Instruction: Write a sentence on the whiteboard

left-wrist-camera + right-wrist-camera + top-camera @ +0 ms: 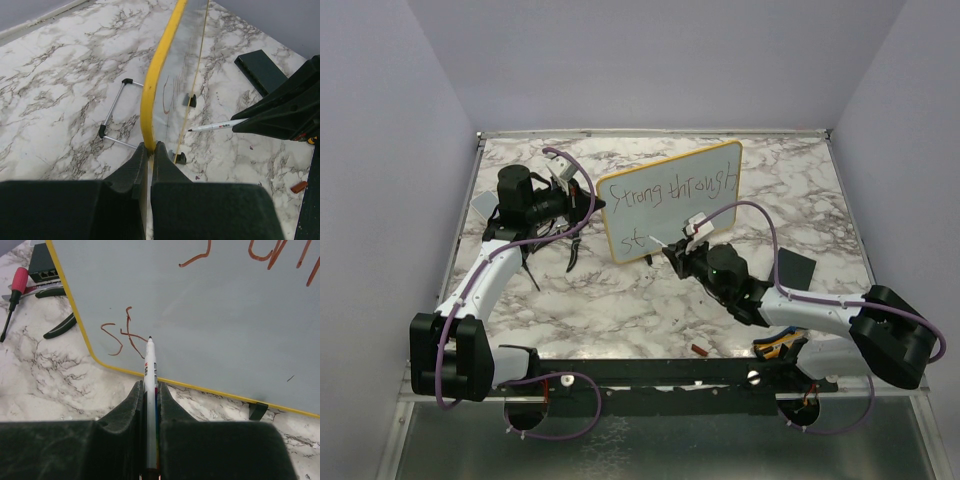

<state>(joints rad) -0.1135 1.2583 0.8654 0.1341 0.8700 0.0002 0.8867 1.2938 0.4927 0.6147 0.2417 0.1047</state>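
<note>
The whiteboard point(670, 205) stands tilted on the marble table, its yellow frame all around. My left gripper point(585, 203) is shut on its left edge; in the left wrist view the fingertips point(150, 146) pinch the yellow frame point(157, 65). My right gripper point(675, 255) is shut on a white marker point(150, 365). The marker's tip is a little off the whiteboard point(210, 310) just right of the letters "st" point(122, 335). The sentence point(665, 190) shows one full line and this short second line point(630, 240). From the left wrist the marker point(217, 126) points at the board face.
A red screwdriver point(14, 287), dark pliers point(60, 325) and a small dark box point(45, 267) lie left of the board. A dark square slab point(795, 268) lies at the right. The board's wire stand point(112, 112) sticks out behind. A small red cap point(700, 350) is near the front edge.
</note>
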